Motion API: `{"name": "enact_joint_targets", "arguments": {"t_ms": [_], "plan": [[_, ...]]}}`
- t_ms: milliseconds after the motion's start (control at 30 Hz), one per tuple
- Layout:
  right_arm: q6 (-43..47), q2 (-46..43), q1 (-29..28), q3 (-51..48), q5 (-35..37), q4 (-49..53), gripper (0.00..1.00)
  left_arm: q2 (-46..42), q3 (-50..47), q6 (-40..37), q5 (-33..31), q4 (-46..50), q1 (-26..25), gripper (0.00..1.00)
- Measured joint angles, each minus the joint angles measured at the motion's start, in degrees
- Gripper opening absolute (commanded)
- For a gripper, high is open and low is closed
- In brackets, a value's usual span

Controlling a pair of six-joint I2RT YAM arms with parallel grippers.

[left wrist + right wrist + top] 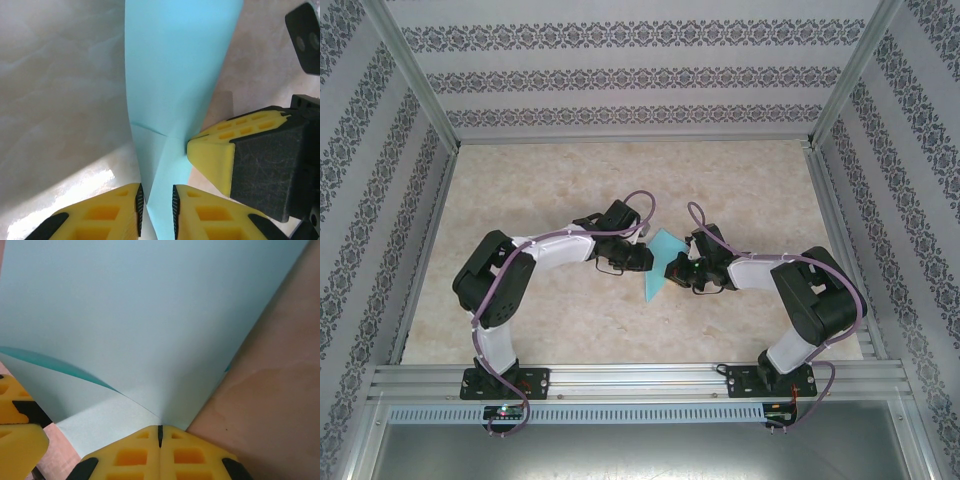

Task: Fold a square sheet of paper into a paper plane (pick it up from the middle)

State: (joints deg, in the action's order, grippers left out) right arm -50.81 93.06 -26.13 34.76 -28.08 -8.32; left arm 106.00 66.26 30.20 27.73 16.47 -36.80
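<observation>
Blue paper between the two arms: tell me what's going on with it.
Both arms reach toward the middle of the marbled table, with the turquoise paper sheet held up between their grippers. The right gripper is shut on the sheet, pinching it at its fingertips. On the left gripper the jaws stand a little apart, with the sheet passing between them unclamped. The sheet shows a crease and a curled-over layer but is not yet a plane.

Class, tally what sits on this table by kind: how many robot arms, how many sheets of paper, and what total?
robot arms: 2 (left arm, right arm)
turquoise paper sheet: 1
Total: 3
</observation>
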Motion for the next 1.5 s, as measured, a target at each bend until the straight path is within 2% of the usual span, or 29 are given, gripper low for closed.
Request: {"name": "enact_joint_targets", "arguments": {"t_ms": [233, 333, 633, 1500], "plan": [[0.0, 0.09, 0.0, 0.02, 0.0, -0.02, 0.0, -0.55, -0.68, 0.02, 1.25, -0.24, 0.0, 0.26], [0.0, 0.11, 0.0, 0.02, -0.02, -0.02, 0.0, -0.63, -1.01, 0.02, 1.44, -0.28, -0.02, 0.18], [0.0, 0.11, 0.0, 0.02, -0.02, -0.04, 0.0, -0.61, -0.98, -0.17, 1.42, -0.24, -0.87, 0.1], [-0.07, 0.11, 0.15, -1.09, -0.57, -2.51, 0.0, 4.68, 3.54, -3.41, 0.85, 2.36, -4.5, 0.1]]}}
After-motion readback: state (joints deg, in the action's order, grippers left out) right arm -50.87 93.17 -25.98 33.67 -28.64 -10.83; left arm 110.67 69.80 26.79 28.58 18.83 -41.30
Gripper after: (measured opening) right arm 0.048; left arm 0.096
